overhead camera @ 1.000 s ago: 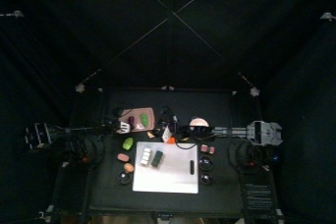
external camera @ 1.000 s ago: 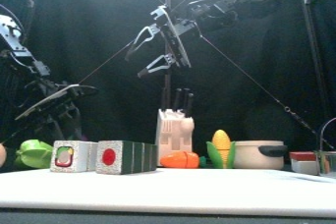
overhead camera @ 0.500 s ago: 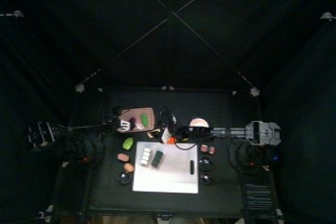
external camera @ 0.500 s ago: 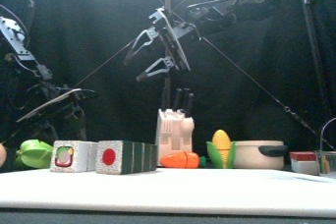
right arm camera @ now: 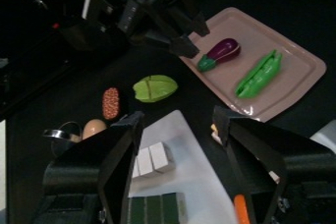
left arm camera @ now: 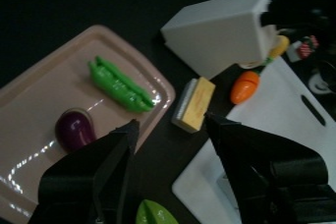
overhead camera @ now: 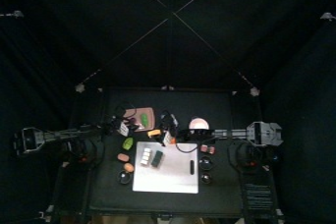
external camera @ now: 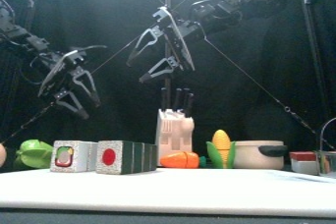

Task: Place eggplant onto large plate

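We see the eggplant (left arm camera: 74, 128) lying on the plate (left arm camera: 39, 90), beside the green pea pod (left arm camera: 125, 83). Our left gripper (left arm camera: 168, 159) hangs right above it, wide open and empty. The right gripper (right arm camera: 178, 135) is open too, farther off.

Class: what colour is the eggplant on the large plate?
Dark purple eggplant; left wrist view shows it best.

both hands hang above the table, left hand (external camera: 73, 79) and right hand (external camera: 163, 56) spread wide.

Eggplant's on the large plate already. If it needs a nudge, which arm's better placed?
Left. The left fingers hang open right by the eggplant on the large plate; the right fingers are farther off.
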